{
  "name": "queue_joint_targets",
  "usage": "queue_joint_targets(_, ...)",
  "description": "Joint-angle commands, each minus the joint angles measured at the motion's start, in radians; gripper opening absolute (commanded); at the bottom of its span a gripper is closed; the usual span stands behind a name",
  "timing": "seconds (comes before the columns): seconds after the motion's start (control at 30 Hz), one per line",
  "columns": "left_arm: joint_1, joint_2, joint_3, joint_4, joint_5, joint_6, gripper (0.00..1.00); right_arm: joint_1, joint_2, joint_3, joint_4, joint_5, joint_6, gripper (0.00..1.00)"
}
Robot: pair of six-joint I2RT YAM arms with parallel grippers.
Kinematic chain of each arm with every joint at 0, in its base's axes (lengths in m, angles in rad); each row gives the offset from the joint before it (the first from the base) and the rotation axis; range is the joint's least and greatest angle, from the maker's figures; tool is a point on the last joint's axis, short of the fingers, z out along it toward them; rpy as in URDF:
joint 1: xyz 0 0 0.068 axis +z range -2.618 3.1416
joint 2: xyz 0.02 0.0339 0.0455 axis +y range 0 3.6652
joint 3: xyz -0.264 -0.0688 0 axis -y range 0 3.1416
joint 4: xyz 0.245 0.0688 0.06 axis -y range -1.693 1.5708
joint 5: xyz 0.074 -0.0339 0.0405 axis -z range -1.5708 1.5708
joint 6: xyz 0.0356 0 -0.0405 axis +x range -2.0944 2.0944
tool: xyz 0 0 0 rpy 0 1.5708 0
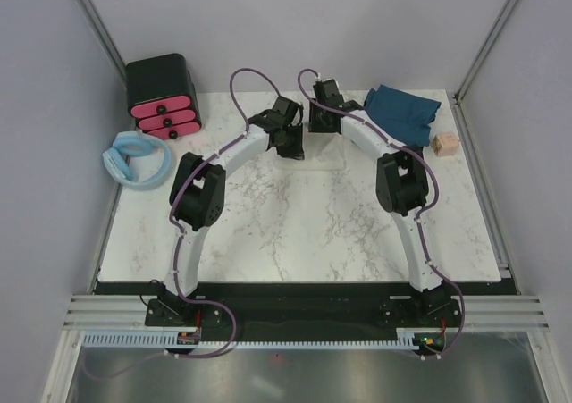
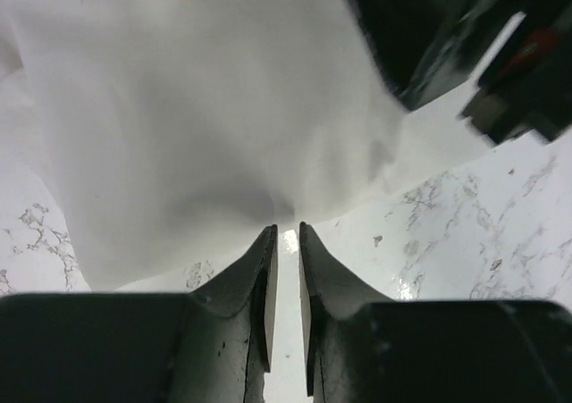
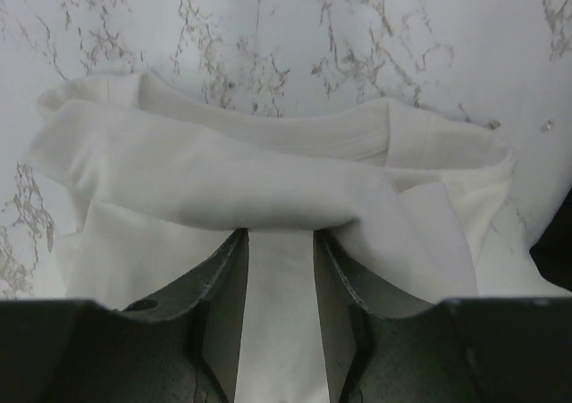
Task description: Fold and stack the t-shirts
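Looking down the left wrist camera, I have the left claw (image 2: 286, 229) drawn in to a narrow slit, with a thin strip of light showing between the jaws. The near edge of the cream-white t-shirt (image 2: 179, 108) comes to a point right at its tips, and the rest of the cloth spreads ahead and to the left of it. I cannot tell whether that edge is pinched or only touching. Ahead and to the right of this claw, dark parts of the other arm fill the corner of the view

On my right wrist camera the right claw (image 3: 281, 235) stands part-way open. A thick fold of the same cream-white shirt is draped across its tips, and flat cloth shows in the gap between the jaws. The ribbed collar lies just ahead of the fold, with bare marble surface (image 1: 295, 224) beyond it

From above, both claws meet close together at the far middle of the surface. The dark teal-blue t-shirt (image 1: 402, 110) lies folded just right of the right claw, and a small tan block (image 1: 444, 144) sits further right. Well off to the left of the left claw are the black box with pink drawers (image 1: 161, 95) and the pale blue ring (image 1: 134, 162)
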Motion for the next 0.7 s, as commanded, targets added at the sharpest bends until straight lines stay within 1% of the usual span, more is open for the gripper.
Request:
queue_joint_targets(0.0,0.007,0.007,-0.039,0.050,0.010,0.028,0.22,-0.007,0.021,0.084,0.037,0.077,-0.024,0.43)
queue_joint_targets(0.17,0.007,0.024,-0.059,0.052,0.019,0.033,0.22,-0.019,0.025,0.113,0.064,0.140,-0.052,0.44)
queue_joint_targets(0.4,0.007,0.025,-0.103,0.038,0.018,0.050,0.21,-0.031,0.015,0.132,0.069,0.147,-0.072,0.44)
queue_joint_targets(0.5,0.007,0.005,-0.142,0.035,0.015,0.060,0.19,-0.033,-0.027,0.089,0.063,0.112,-0.069,0.44)
queue_joint_targets(0.6,0.007,-0.014,-0.182,0.038,0.012,0.065,0.17,-0.030,-0.070,-0.011,0.063,0.068,-0.058,0.44)
queue_joint_targets(0.67,0.007,-0.018,-0.200,0.038,0.013,0.067,0.16,-0.027,-0.088,-0.095,0.060,0.081,-0.051,0.44)
